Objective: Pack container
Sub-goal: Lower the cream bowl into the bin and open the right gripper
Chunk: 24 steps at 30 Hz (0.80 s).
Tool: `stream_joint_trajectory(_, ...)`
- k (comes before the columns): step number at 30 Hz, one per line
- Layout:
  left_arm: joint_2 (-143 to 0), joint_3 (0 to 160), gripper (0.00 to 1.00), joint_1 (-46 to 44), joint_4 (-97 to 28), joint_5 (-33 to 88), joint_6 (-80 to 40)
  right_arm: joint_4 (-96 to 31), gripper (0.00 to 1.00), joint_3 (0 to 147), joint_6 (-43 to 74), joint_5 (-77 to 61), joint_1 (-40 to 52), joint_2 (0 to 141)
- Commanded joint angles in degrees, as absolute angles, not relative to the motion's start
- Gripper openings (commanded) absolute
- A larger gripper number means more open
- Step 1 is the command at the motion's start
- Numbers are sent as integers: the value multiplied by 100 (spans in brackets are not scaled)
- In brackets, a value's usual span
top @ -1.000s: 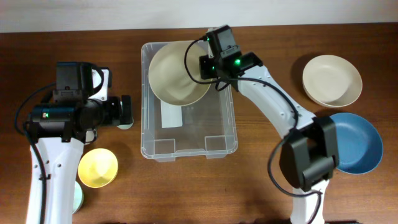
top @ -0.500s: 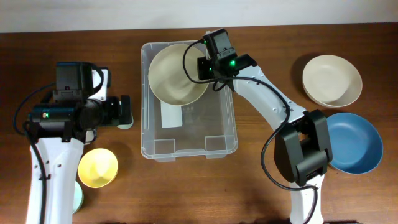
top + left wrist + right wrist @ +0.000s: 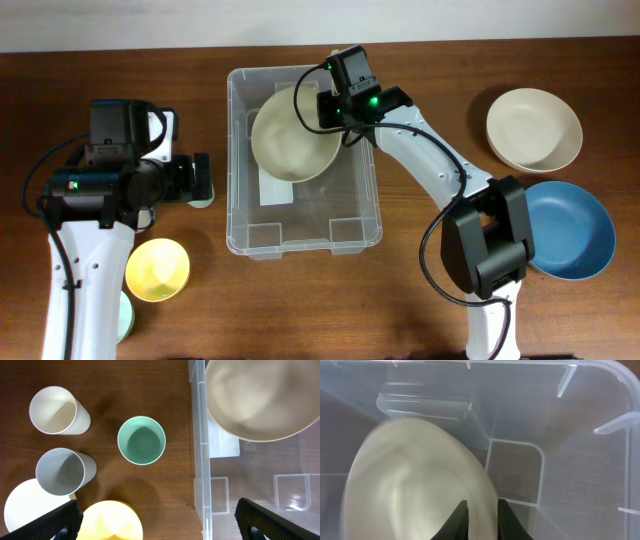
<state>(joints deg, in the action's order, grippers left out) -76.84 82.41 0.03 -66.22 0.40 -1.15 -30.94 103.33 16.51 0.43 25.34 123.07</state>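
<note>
Leftmost, my left pincer (image 3: 203, 180) hangs released above the table (image 3: 400, 300), jaws spread wide with nothing between them, near a mint cup (image 3: 141, 440). At centre frame the container (image 3: 300, 243) sits flat on the table, with a cream bowl (image 3: 293, 135) inside its upper half, blurred in my right wrist view. At that bowl's right rim my right pincer (image 3: 481, 519) has its fingertips a sliver apart, and I cannot tell whether it grips or has let go.
</note>
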Motion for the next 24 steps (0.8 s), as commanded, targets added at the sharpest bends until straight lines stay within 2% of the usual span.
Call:
stream_joint_trajectory(1,-7708,8353,100,30,-6606,-27,-172,-3068,17,10501,1702,71,2591,12324)
stream_joint_trajectory(5,-7708,8353,100,30,-6604,-43,-172,-3072,25,10501,1699,71,2591,12324)
stream_joint_trajectory(9,-7708,8353,100,30,-6606,-43,-172,-3081,27,10503,1699,69,2604,12315)
stream_joint_trajectory(13,-7708,8353,100,30,-6606,-43,-172,-3238,43,10591,1496,71,2630,12055)
stream_joint_trajectory(18,-7708,8353,100,30,-6606,-43,-172,-4104,63,11159,821,115,2617,11380)
stream_joint_trajectory(21,-7708,8353,100,27,-6606,-43,-172,-4829,69,11594,596,694,2495,10984)
stream_joint_trajectory(24,-7708,8353,100,27,-6608,-40,-172,-5430,83,11909,574,1509,2123,10722)
